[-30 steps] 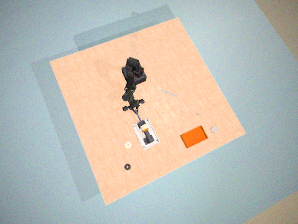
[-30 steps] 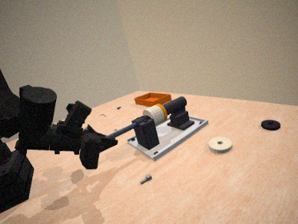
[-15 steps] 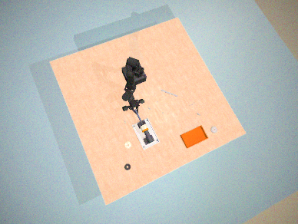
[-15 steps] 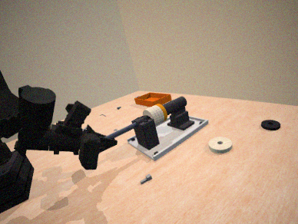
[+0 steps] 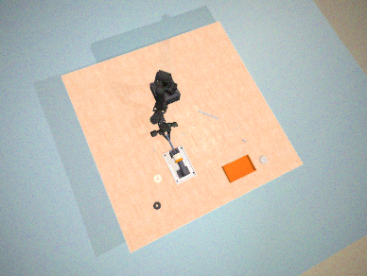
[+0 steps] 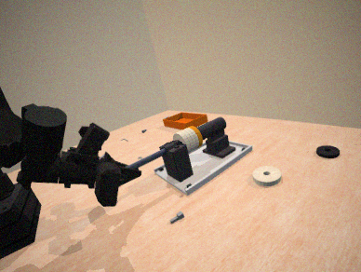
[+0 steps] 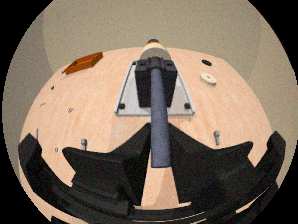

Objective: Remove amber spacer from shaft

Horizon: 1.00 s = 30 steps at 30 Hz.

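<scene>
My gripper [image 5: 168,136] [image 6: 134,171] [image 7: 157,127] is shut on the blue-grey shaft [image 5: 171,143] [image 6: 148,159] [image 7: 160,117], near its free end. The shaft runs through the small black block [image 6: 179,160] [image 7: 144,86] on the grey base plate [image 6: 210,177] [image 7: 129,95]. Beyond that block, cream spacers [image 5: 177,156] [image 6: 186,138] sit in line with the shaft. The amber spacer [image 5: 179,160] [image 6: 197,135] sits between them and the big dark housing [image 5: 183,170] [image 6: 213,127], still up off the plate. The shaft's far end is hidden.
An orange tray [image 5: 238,168] [image 6: 174,123] [image 7: 84,64] stands beyond the plate. A loose cream ring [image 5: 155,179] [image 6: 260,175] and a black ring [image 5: 154,206] [image 6: 321,152] lie beside the plate. A small bolt [image 6: 177,217] [image 7: 217,136] lies nearer the arm, and a thin rod [image 5: 208,114] lies farther off.
</scene>
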Tool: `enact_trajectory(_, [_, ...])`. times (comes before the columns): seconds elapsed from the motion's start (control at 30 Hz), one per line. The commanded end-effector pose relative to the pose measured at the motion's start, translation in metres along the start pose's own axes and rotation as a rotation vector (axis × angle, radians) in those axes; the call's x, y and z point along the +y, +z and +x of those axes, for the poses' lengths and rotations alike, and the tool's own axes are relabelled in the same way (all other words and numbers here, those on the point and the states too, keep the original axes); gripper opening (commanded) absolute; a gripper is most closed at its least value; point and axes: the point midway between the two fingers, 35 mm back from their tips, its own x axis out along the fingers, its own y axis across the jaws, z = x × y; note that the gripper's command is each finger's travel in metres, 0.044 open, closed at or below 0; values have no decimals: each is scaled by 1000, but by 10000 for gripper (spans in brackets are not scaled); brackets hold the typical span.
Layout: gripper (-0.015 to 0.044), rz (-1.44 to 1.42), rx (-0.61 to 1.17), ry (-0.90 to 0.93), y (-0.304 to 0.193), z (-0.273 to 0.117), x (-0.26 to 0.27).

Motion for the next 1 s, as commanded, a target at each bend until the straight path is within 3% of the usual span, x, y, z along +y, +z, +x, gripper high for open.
enact_trajectory(0.0, [0, -3, -2, 2, 0, -1, 0])
enact_trajectory(0.97, [0, -3, -2, 2, -2, -3, 0])
